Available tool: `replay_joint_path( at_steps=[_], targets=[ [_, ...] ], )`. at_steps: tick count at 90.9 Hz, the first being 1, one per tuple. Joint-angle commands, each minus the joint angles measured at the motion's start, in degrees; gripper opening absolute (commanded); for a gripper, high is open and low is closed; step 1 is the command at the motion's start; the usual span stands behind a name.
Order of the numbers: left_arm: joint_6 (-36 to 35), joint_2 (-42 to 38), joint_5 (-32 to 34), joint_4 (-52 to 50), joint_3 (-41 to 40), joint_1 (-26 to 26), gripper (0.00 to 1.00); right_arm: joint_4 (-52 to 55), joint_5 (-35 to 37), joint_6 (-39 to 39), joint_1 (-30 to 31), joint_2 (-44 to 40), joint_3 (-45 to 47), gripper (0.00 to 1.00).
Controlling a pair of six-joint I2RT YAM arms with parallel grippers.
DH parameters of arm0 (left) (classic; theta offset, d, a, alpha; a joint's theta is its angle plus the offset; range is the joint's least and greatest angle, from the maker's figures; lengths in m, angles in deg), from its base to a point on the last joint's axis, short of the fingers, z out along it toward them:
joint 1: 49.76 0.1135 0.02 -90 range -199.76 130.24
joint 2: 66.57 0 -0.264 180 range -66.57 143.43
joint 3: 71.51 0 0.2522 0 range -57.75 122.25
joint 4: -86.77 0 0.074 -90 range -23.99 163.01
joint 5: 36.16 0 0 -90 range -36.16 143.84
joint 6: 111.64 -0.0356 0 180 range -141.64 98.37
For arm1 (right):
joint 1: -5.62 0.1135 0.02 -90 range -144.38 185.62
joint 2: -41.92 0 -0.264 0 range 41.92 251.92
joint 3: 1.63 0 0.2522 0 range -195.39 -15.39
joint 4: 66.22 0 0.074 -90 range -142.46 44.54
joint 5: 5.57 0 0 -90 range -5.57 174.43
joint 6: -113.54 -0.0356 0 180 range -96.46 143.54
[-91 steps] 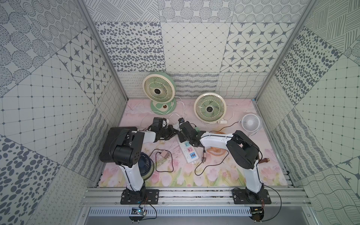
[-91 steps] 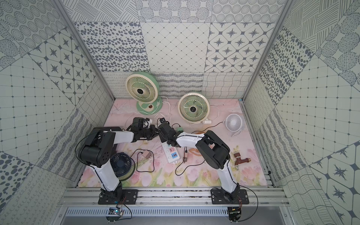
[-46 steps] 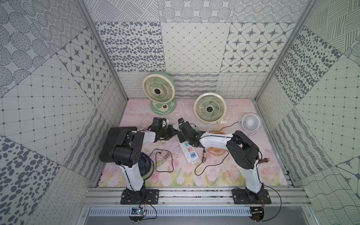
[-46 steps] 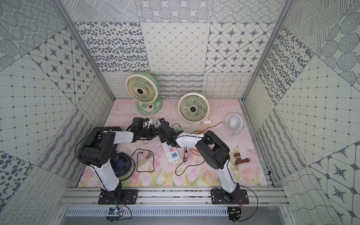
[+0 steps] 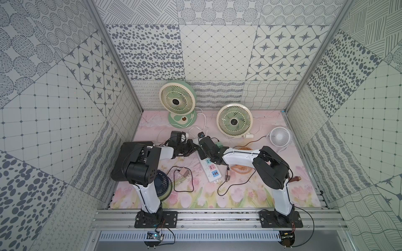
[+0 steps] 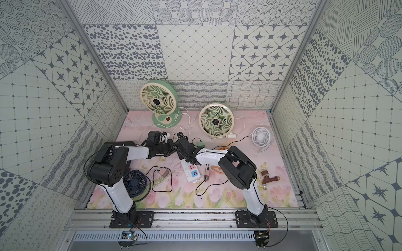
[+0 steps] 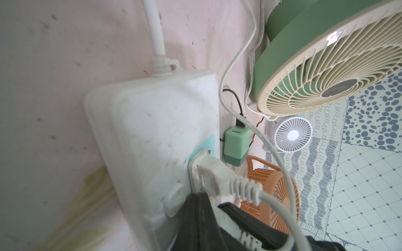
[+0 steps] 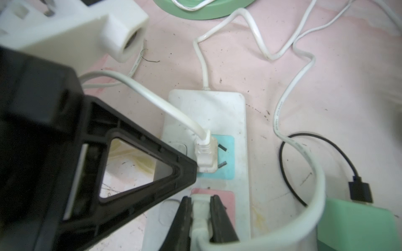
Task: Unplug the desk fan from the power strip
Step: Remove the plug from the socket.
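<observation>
The white power strip (image 8: pixel 217 113) lies on the pink mat, seen in both top views (image 5: pixel 212 173) (image 6: pixel 192 173). Two cream-and-green desk fans (image 5: pixel 177 101) (image 5: pixel 234 120) stand at the back with white cables trailing toward the strip. My right gripper (image 8: pixel 201 202) is shut on a white plug (image 8: pixel 201 208) seated in the pink socket. A second white plug (image 8: pixel 205 154) (image 7: pixel 215 173) sits in the blue socket. My left gripper (image 7: pixel 200 201) is shut and empty. Its tips rest on the strip beside that second plug. I cannot tell which fan each cable belongs to.
A green USB charger (image 7: pixel 236 145) with a black cable lies beside the strip. An orange fan (image 5: pixel 243 168) lies flat under the right arm. A small white fan (image 5: pixel 280 137) stands back right and a dark blue fan (image 5: pixel 162 183) front left. Loose black cables (image 5: pixel 185 180) cross the mat.
</observation>
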Motion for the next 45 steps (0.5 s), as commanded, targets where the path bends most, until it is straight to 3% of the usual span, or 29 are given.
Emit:
replay_joint_path(
  at_steps=[1, 17, 37, 45],
  targets=[
    [-0.95, 0.96, 3.65, -7.28, -0.71, 0.23, 0.0, -0.79, 3.31, 3.89, 2.22, 0.67, -2.46, 0.07],
    [-0.95, 0.88, 3.68, -7.26, -0.84, 0.21, 0.0, -4.81, -5.49, -4.82, -2.56, -1.57, 1.94, 0.07],
    [-1.1, 0.9, 3.78, -7.28, -0.84, 0.15, 0.0, -1.38, 1.07, 1.98, 1.78, 0.09, -1.03, 0.07],
    [-1.04, 0.91, 3.8, -7.23, -0.9, 0.15, 0.0, -2.16, 0.36, 0.79, 1.11, -0.65, -0.04, 0.07]
  ],
)
